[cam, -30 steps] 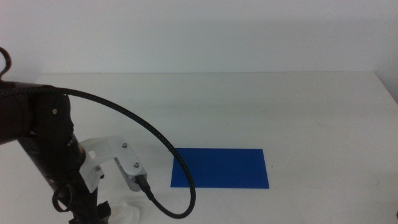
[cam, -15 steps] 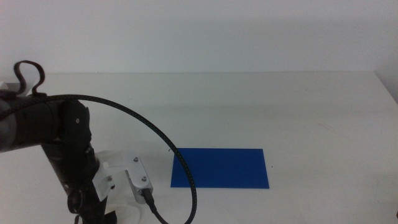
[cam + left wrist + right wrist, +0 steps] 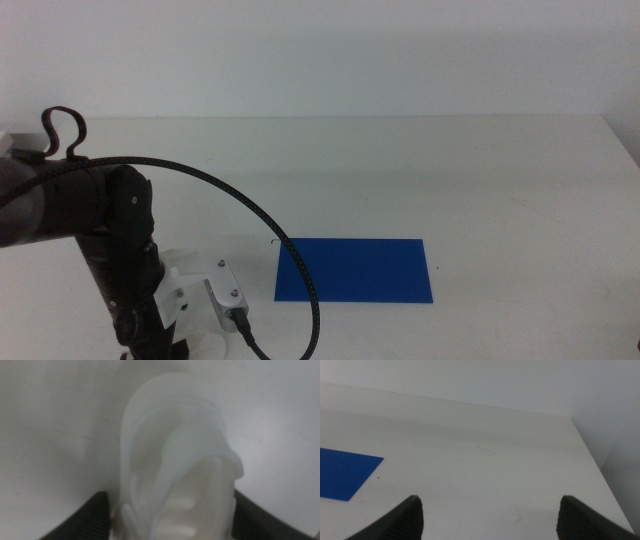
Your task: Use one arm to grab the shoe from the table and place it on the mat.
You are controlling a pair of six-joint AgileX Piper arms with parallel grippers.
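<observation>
Presently the left gripper (image 3: 167,525), at the table's (image 3: 480,170) near-left edge, straddles the shoe (image 3: 175,460) with jaws wide, grasp pending; next, closing, lifting, carrying right to the mat (image 3: 355,270); right gripper (image 3: 487,515) waits open.

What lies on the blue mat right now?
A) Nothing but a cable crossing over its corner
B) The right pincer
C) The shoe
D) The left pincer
A: in the middle view the mat shows bare blue, with only the cable passing over its near-left corner, while the left wrist view shows the shoe between the left pincer's jaws, away from the mat.
</observation>
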